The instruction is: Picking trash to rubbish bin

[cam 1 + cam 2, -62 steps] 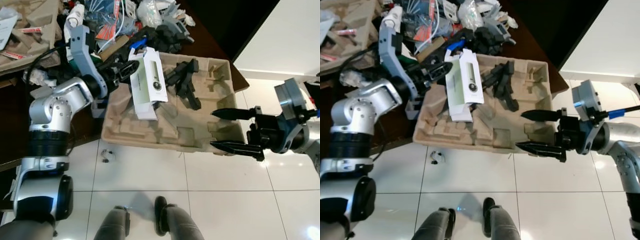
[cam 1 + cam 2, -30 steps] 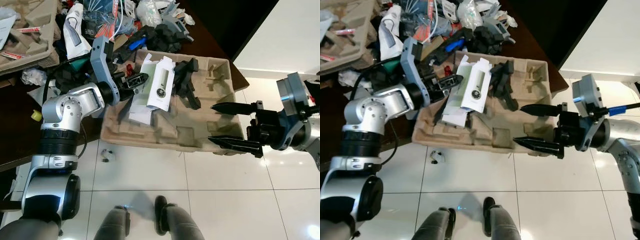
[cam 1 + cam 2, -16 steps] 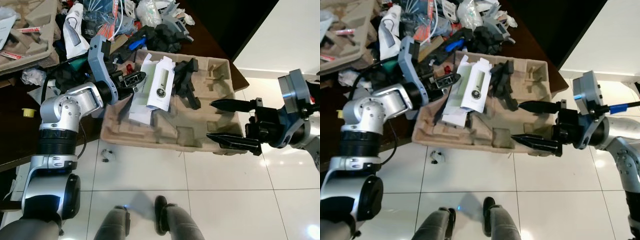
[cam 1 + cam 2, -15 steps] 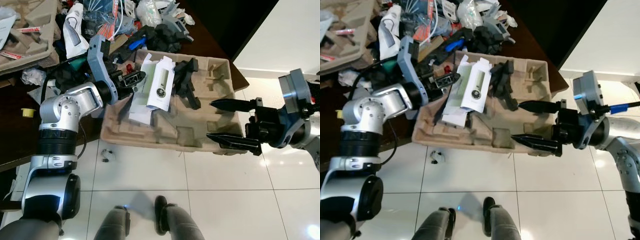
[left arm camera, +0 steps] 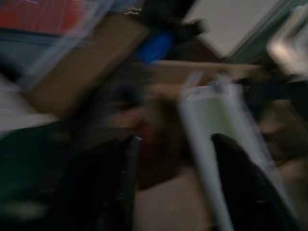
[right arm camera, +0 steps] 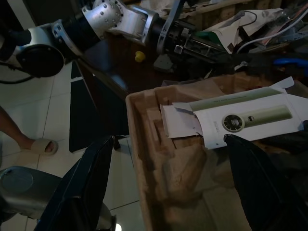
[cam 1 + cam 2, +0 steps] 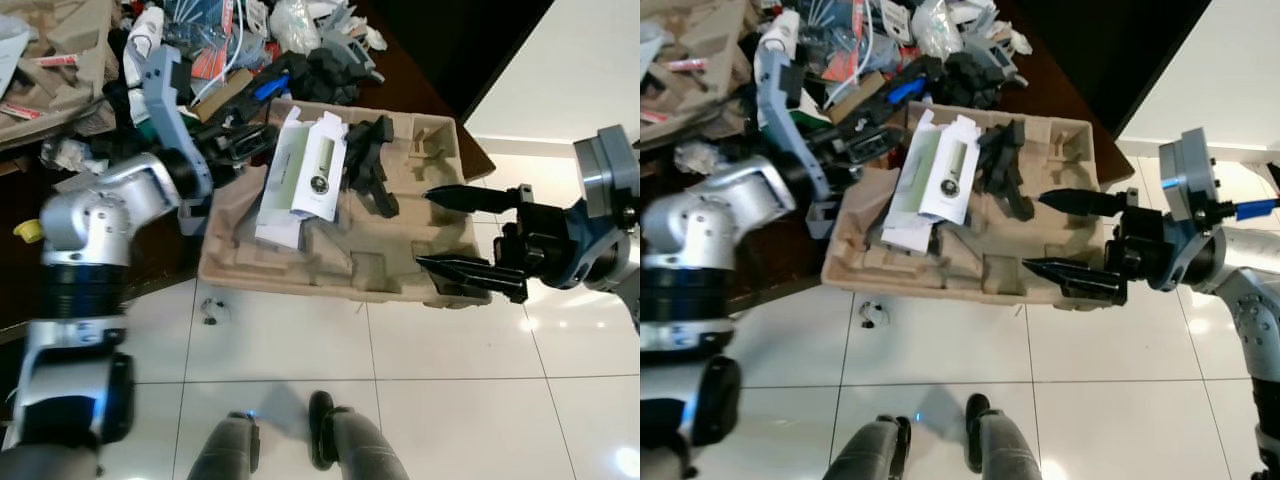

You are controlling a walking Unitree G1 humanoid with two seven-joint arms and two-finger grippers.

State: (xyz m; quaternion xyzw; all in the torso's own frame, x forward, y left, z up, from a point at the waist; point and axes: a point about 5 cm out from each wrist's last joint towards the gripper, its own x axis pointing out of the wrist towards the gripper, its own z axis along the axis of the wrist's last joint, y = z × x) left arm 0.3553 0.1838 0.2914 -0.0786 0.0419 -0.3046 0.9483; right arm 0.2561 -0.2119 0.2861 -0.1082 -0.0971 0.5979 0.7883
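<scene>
On the edge of a dark table [image 7: 455, 95], overhanging the white tiled floor [image 7: 300, 345], lies a large moulded pulp tray [image 7: 330, 255]. Across its upper left part rests a white and green carton [image 7: 305, 175] with a round emblem printed on it, one end raised on the tray's ridge and a white paper flap sticking out below. Just beside the carton, in the tray's upper middle, sit black foam pieces [image 7: 372, 165].

The right gripper [image 7: 455, 232] hovers at the tray's right end, its two long black fingers wide apart, one over the tray's corner pocket and the other along the near rim; they hold nothing. From the right wrist view the carton [image 6: 245, 122] lies ahead across the tray, with the other arm beyond it.

The left gripper [image 7: 245, 135] sits at the tray's upper left rim, close to the carton's top corner. Its wrist view is heavily blurred; the fingers look parted with the pale carton [image 5: 211, 139] mostly behind the right one, though contact cannot be judged.

Behind the tray the table is heaped with clutter [image 7: 260, 40]: black packing bits, clear bags, red wrappers, white cables. Another pulp tray [image 7: 60, 70] lies far left. A small yellow cap [image 7: 27, 231] sits on the dark surface at the left edge, and a small scrap [image 7: 212, 312] lies on the tiles below the tray. The robot's feet [image 7: 320, 445] stand on the floor
</scene>
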